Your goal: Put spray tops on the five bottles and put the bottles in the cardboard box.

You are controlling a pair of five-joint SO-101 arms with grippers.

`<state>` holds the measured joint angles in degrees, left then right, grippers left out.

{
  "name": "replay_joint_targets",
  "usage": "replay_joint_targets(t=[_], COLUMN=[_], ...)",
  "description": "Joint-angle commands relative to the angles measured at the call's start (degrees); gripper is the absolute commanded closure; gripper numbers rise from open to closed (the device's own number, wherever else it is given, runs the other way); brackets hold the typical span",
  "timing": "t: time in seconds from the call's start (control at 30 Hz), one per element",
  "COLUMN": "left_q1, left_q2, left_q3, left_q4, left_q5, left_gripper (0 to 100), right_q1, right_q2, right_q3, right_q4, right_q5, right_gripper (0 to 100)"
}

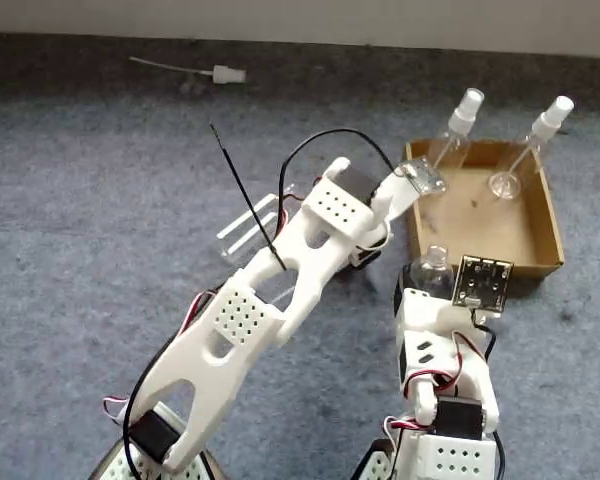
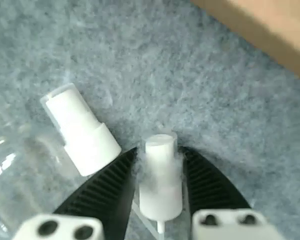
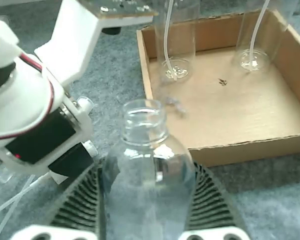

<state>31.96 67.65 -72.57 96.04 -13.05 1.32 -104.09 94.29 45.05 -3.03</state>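
My right gripper clamps the clear plastic open-necked bottle upright, just outside the brown cardboard box. My left gripper grips a white plastic spray top beside that box. I judge capping is in hand; next I must centre its tube over the neck.

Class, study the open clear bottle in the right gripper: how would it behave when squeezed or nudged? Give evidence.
The clear bottle looks empty and thin-walled, so probably light and easily dented. Its smooth rounded shoulders may slip in the right gripper. Round-bodied, it would likely roll if laid on the carpet.
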Motion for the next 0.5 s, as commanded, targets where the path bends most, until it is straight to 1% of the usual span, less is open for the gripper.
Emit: replay_joint_targets(t=[0.0,0.2,0.3,0.47], left_q1=[0.2,0.1,0.1,0.2], left_q2=[1.2,1.1,-1.5,-7.5], left_q3=[-2.9,-3.9,-6.8,-9.9], left_q4=[0.4,2.2,4.0,4.2], left_q5=[0.3,0.2,0.4,0.4], left_gripper=[99,100,100,100], right_q1=[0.7,0.7,0.7,0.7], right_q2=[-0.7,-0.7,-0.7,-0.7], right_q3=[-0.7,-0.7,-0.7,-0.7], right_q4=[-1.5,-1.5,-1.5,-1.5], right_q5=[-0.2,-0.2,-0.2,-0.3], right_gripper=[97.5,97.5,97.5,97.5])
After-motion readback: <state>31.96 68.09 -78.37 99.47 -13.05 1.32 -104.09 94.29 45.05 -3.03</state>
